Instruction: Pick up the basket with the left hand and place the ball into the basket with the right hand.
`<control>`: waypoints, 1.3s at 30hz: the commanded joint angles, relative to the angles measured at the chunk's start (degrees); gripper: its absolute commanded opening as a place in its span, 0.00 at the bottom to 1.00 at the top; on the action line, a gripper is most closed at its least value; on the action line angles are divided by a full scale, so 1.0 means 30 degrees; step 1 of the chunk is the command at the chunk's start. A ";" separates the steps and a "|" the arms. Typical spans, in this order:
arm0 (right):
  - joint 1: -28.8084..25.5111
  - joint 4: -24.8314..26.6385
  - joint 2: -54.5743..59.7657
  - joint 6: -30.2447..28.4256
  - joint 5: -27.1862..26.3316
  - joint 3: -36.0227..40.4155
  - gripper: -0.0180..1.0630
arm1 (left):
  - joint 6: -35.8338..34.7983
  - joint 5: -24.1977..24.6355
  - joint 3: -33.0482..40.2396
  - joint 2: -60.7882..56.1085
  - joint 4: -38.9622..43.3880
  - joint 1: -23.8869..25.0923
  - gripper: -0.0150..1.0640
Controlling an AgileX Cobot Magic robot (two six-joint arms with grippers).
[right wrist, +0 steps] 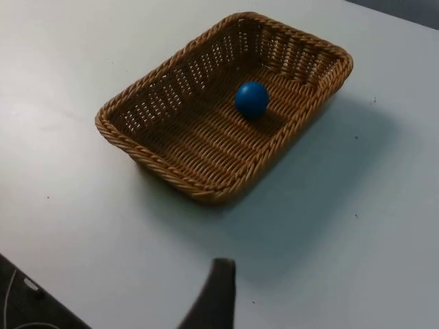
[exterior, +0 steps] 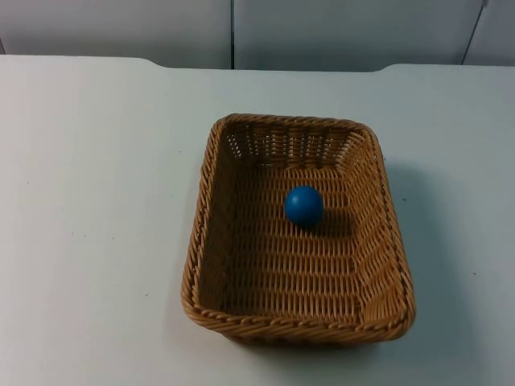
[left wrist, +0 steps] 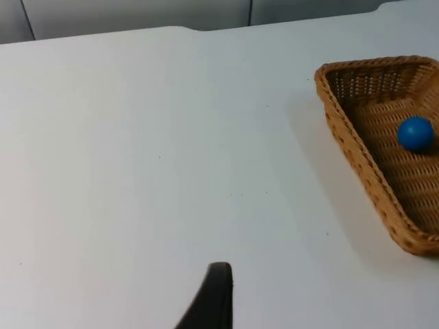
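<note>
White surface was seen extending back to a grey partition wall, where the far edge was stepped near both ends.

Left gripper was held above bare surface, well apart from the basket, which lay off to one side in the left wrist view. One black fingertip of this gripper was recorded at the picture's edge. The state of its jaws could not be told.

A rectangular wicker basket of light brown weave was set flat on the surface, slightly right of the centre in the top view, with its long sides running away from the camera. A braided rim was noted around all four walls. The basket was not gripped or touched by either gripper.

A blue ball was found resting on the basket floor, nearer the far wall than the near wall and closer to the right-hand wall. The same ball was recorded inside the basket in the right wrist view.

Right gripper was held over the surface near one long side of the basket, apart from it. One black fingertip was recorded. The state of its jaws could not be told.
</note>
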 commanded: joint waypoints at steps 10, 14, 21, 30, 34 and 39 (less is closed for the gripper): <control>-0.0062 -0.0579 -0.0112 -0.0057 0.0349 0.0283 0.77 | -0.2034 -0.0051 0.0986 -0.1172 0.1731 0.0002 0.78; -0.0062 -0.0651 -0.0112 -0.0083 -0.0234 0.0314 0.77 | -0.2127 0.0064 0.0986 -0.1172 0.2325 0.0002 0.78; -0.0062 -0.0240 -0.0112 -0.0167 -0.1905 0.1179 0.77 | -0.2127 -0.0041 0.1123 -0.1172 0.2403 0.0002 0.78; -0.0062 -0.0314 -0.0112 -0.0008 -0.1936 0.1104 0.77 | -0.1987 -0.0079 0.1105 -0.1172 0.2291 0.0002 0.78; -0.0062 -0.0314 -0.0112 -0.0008 -0.1936 0.1104 0.79 | -0.1190 -0.0114 0.1105 -0.1172 0.1785 0.0002 0.80; -0.0062 -0.0314 -0.0112 -0.0008 -0.1936 0.1104 0.99 | -0.0766 -0.0115 0.1105 -0.1172 0.1486 0.0002 0.99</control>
